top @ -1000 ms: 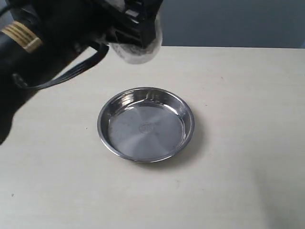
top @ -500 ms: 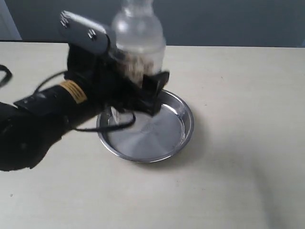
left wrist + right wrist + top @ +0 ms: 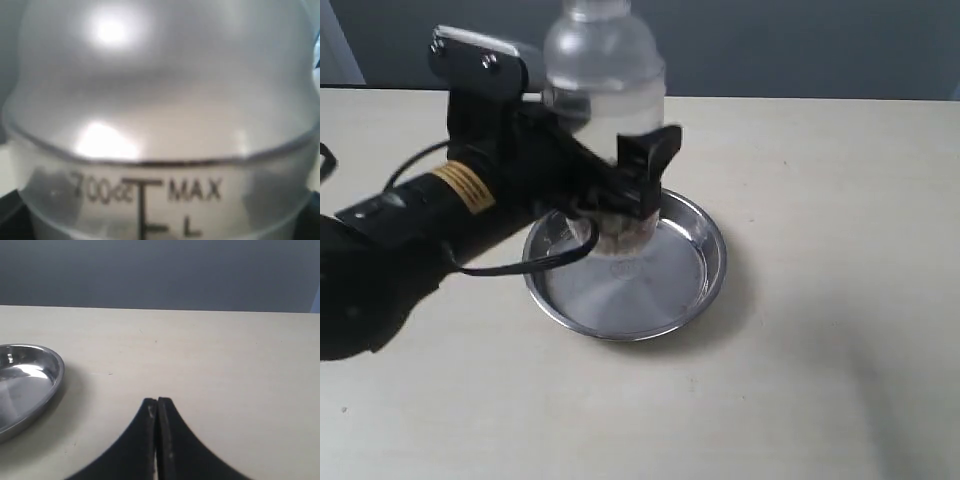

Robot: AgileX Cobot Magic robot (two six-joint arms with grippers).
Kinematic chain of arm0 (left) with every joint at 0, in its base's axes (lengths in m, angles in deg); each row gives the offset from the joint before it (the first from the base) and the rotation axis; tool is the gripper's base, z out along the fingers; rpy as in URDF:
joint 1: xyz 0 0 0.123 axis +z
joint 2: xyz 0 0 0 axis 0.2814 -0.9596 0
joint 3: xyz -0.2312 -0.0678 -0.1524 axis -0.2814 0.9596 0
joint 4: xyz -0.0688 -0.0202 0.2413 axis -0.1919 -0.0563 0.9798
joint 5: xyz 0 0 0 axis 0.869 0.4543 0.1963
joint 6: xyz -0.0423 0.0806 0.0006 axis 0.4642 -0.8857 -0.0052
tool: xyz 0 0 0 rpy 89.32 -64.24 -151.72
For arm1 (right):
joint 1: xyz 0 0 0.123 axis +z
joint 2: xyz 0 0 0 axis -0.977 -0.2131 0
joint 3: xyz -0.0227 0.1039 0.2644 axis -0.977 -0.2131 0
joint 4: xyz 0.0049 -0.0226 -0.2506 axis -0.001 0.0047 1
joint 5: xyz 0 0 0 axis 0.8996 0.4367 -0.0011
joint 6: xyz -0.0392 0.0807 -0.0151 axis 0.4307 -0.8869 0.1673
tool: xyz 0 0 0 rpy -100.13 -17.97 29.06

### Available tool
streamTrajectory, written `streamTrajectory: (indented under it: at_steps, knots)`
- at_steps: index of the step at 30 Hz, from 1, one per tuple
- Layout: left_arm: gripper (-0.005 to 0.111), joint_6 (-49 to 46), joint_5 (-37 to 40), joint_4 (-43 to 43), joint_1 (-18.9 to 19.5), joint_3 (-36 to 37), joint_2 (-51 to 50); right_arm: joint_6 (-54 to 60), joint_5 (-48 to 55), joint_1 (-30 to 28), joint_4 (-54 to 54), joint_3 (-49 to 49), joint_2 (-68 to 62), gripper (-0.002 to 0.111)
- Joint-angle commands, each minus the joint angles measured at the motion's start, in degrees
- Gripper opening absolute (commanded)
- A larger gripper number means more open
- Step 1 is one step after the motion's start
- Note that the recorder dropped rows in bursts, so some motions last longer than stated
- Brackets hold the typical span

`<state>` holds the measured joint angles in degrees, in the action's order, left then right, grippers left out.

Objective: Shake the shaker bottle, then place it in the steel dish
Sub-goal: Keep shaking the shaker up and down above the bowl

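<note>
Shaker bottle (image 3: 605, 90), clamped upright in my left gripper (image 3: 620, 185), hangs over the steel dish (image 3: 716, 262) in mid-shake; next, back up.

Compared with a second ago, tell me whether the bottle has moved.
Yes. The bottle came down toward the dish: from beyond its far rim to base over its floor.

shaker bottle (image 3: 160, 100), "MAX", "L" (blurry "700cc")
</note>
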<state>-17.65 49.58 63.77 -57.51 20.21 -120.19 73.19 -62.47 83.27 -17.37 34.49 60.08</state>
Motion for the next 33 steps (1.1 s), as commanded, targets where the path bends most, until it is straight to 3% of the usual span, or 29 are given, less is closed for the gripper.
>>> streamTrajectory:
  at_steps: [1, 3, 4, 7, 10, 12, 14, 16, 19, 24, 27, 30, 33]
  knots:
    - [0.0, -0.61, -1.86, 3.6, -0.06, -3.46, 4.64, 0.0, -0.63, 0.2, 0.07, -0.07, 0.22, -0.001]
    - [0.0, -1.06, 7.67, 1.84, -0.06, -1.33, -1.74, 0.0, -0.63, 0.2, 0.07, -0.07, 0.22, -0.001]
    - [0.0, -0.63, 8.43, 1.01, -0.06, 0.22, -5.43, 0.0, -0.63, 0.2, 0.07, -0.07, 0.22, -0.001]
    - [0.0, 0.86, 3.01, 4.27, -0.06, 1.44, -7.29, 0.0, -0.63, 0.2, 0.07, -0.07, 0.22, -0.001]
    - [0.0, 1.84, -8.84, 10.15, -0.06, -1.3, 0.56, 0.0, -0.63, 0.2, 0.07, -0.07, 0.22, -0.001]
    - [0.0, 0.71, -10.14, 10.61, -0.06, -3.96, 6.37, 0.0, -0.63, 0.2, 0.07, -0.07, 0.22, -0.001]
    - [0.0, -2.52, -2.92, 7.7, 0.07, -4.91, 8.69, 0.0, -0.63, 0.2, 0.07, -0.07, 0.22, -0.001]
    - [0.0, -7.7, 6.43, 0.17, 0.81, -3.47, 4.92, 0.0, -0.63, 0.2, 0.07, -0.07, 0.22, -0.001]
    - [0.0, -8.94, 9.16, -8.3, 1.96, -1.91, 0.58, 0.0, -0.63, 0.2, 0.07, -0.07, 0.22, -0.001]
    - [0.0, -9.58, -1.32, 8.82, -0.1, -7.81, 13.38, 0.0, -0.63, 0.2, 0.07, -0.07, 0.22, -0.001]
    - [0.0, -13.81, 4.2, -0.96, 1.6, -8.63, 15.12, 0.0, -0.63, 0.2, 0.07, -0.07, 0.22, -0.001]
    - [0.0, -15.73, 12.95, -13.31, 5.09, -3.84, 7.31, 0.0, -0.63, 0.2, 0.07, -0.07, 0.22, -0.001]
    - [0.0, -11.14, 12.24, -15.03, 5.08, 0.98, -1.04, 0.0, -0.63, 0.2, 0.07, -0.07, 0.22, -0.001]
